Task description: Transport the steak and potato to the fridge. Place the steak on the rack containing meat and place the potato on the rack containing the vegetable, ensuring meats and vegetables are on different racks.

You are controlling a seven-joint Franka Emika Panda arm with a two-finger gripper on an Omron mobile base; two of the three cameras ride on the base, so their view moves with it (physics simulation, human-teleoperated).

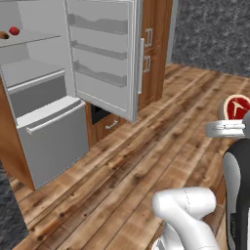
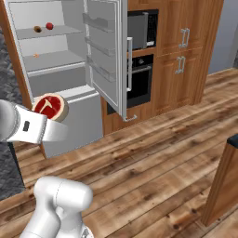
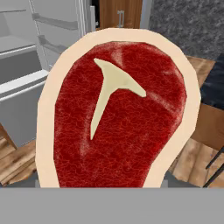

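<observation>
One steak point(image 2: 50, 106), one potato point(image 2: 37, 29), one red vegetable point(image 2: 49, 26), one orange meat point(image 2: 36, 55) piece

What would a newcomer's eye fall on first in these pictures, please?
First, the raw-red steak with a pale fat rim and a T-shaped bone, which looms close before the hand camera and is held up at the arm's end. Next, the tall white fridge, its door swung wide open, where a glossy red round vegetable sits beside a brown oval potato on the topmost shelf.
</observation>
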